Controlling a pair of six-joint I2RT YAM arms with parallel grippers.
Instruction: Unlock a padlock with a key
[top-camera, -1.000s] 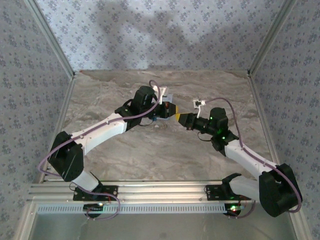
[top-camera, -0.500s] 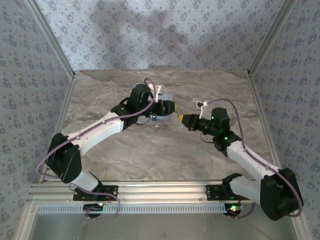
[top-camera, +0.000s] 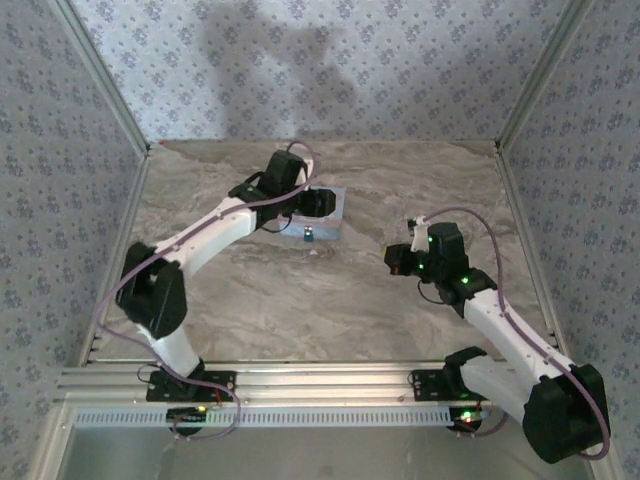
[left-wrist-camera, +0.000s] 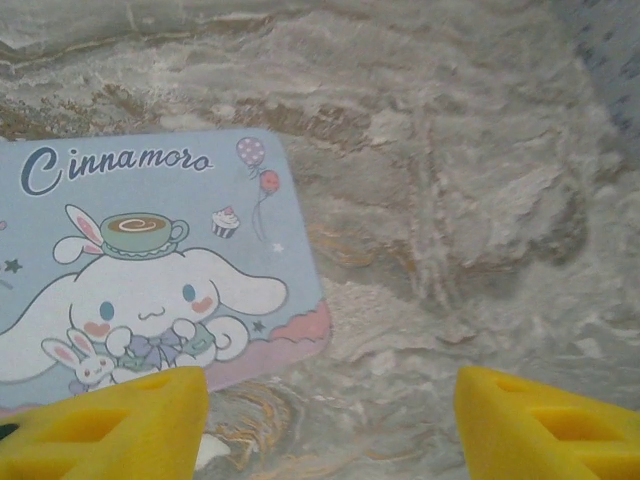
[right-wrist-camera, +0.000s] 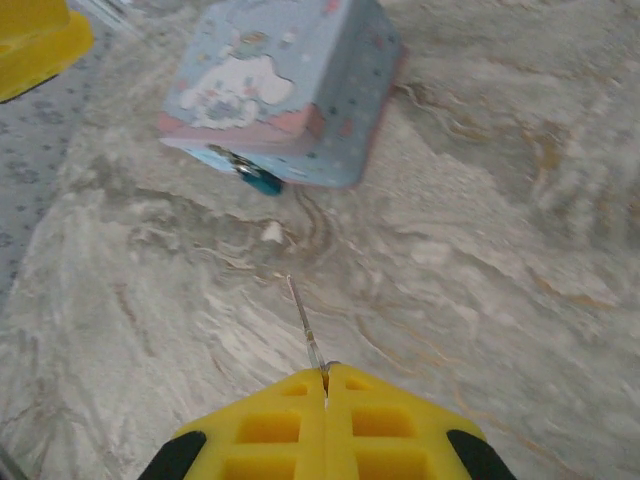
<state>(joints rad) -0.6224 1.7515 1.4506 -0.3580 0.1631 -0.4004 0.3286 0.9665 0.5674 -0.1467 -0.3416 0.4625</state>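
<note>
My left claw (left-wrist-camera: 330, 405) hangs released over the tin (left-wrist-camera: 150, 270). My right claw (right-wrist-camera: 325, 378) is clenched on the key (right-wrist-camera: 303, 322). The padlock (right-wrist-camera: 262, 181) sits at the tin's near face, apart from the key.

The tin (left-wrist-camera: 150, 260) is light blue, pink-banded, with white cartoon figures — the padlock (right-wrist-camera: 262, 180) teal-blue, the key (right-wrist-camera: 303, 322) silvery. The table (right-wrist-camera: 480, 250) is marbled grey-beige, the walls (top-camera: 400, 70) pale blue with small flowers; left gripper (left-wrist-camera: 330, 428) and right gripper (right-wrist-camera: 325, 378) are yellow.

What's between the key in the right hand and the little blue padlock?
Only bare marble table. In the right wrist view, the key pinched in the right hand points toward the padlock, with nothing lying between them.
</note>
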